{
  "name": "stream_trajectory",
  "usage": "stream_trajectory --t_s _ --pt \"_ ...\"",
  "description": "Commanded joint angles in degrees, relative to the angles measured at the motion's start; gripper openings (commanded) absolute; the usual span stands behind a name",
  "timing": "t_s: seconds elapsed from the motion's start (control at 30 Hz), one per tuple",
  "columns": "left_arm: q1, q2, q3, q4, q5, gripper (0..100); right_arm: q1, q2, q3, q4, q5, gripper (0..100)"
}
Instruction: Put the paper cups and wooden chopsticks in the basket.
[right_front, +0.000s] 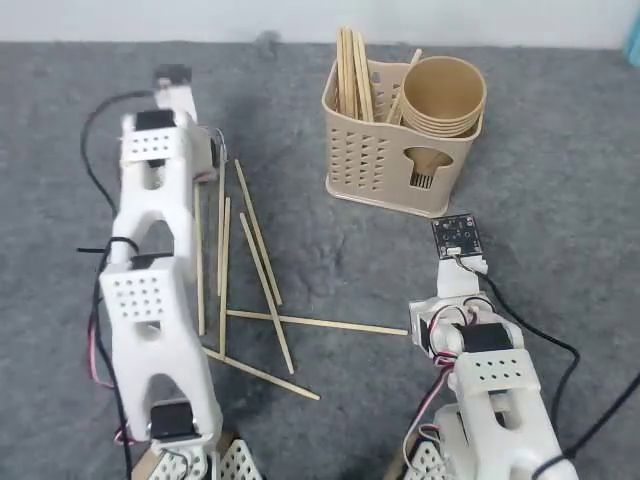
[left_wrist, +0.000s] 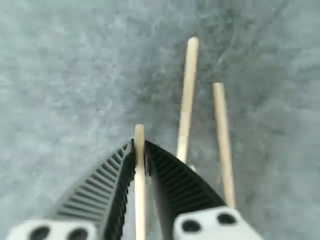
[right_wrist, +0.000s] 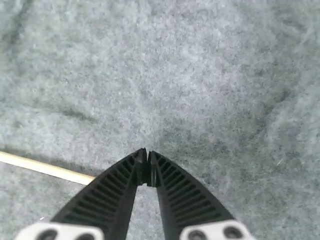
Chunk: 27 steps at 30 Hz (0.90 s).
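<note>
My left gripper (left_wrist: 139, 145) is shut on one wooden chopstick (left_wrist: 139, 185), which runs between its black ribbed fingers just above the grey carpet. Two more chopsticks (left_wrist: 186, 100) (left_wrist: 222, 140) lie beside it. In the high view the left arm (right_front: 150, 210) stretches along the left side, next to several loose chopsticks (right_front: 262, 262). My right gripper (right_wrist: 147, 154) is shut on nothing, low over the carpet, with a chopstick end (right_wrist: 45, 167) close beside it. The beige basket (right_front: 380, 160) at the back holds a stack of paper cups (right_front: 445, 95) and several upright chopsticks (right_front: 352, 70).
The right arm (right_front: 485, 375) stands at the front right, its wrist board (right_front: 457, 235) just in front of the basket. One long chopstick (right_front: 320, 322) lies crosswise between the two arms. Grey carpet covers the table.
</note>
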Motion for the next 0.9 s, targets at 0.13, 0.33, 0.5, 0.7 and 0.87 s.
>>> stream_trajectory --t_s 0.13,0.33,0.5,0.7,0.87 --pt "0.26 -24.44 -1.01 11.16 0.88 1 0.4 -1.71 -0.53 -0.84 0.79 0.8" --pt "0.7 -36.66 -0.66 18.81 0.7 1 0.4 -1.71 -0.53 -0.75 0.79 0.8" --pt "4.13 -50.29 12.7 18.11 0.53 1 0.4 -1.71 -0.53 -0.48 0.79 0.8" --pt "9.76 -73.76 36.18 3.25 0.97 1 0.48 -1.71 -0.53 -0.48 0.79 0.8" --pt "11.69 -86.95 50.15 -13.98 5.98 1 0.48 -1.71 -0.53 -0.4 0.79 0.8"
